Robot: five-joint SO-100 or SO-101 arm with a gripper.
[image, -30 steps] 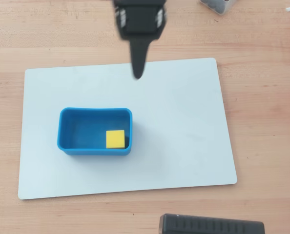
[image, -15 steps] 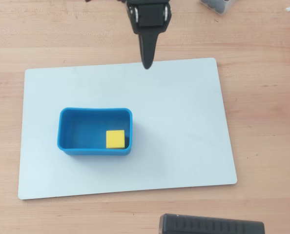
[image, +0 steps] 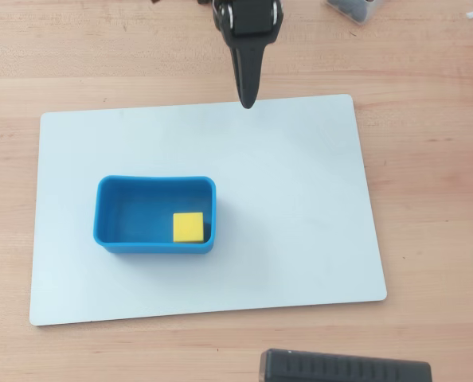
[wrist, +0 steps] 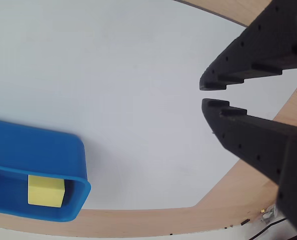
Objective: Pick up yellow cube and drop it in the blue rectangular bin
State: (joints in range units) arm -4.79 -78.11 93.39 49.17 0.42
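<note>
Yellow cube: the yellow cube (image: 188, 227) was seen inside the blue rectangular bin (image: 113, 243), in its lower right corner in the overhead view.

Bin: it was placed on the white board (image: 300, 215), left of the frame's middle.

Gripper: the gripper (wrist: 203, 94) was found empty, its fingertips (wrist: 216, 107) a tiny bit apart in the wrist view.

Gripper place: it was seen at the top middle of the overhead view, well apart from the bin.

Table: a wooden table (image: 435, 143) was seen under the board.
</note>
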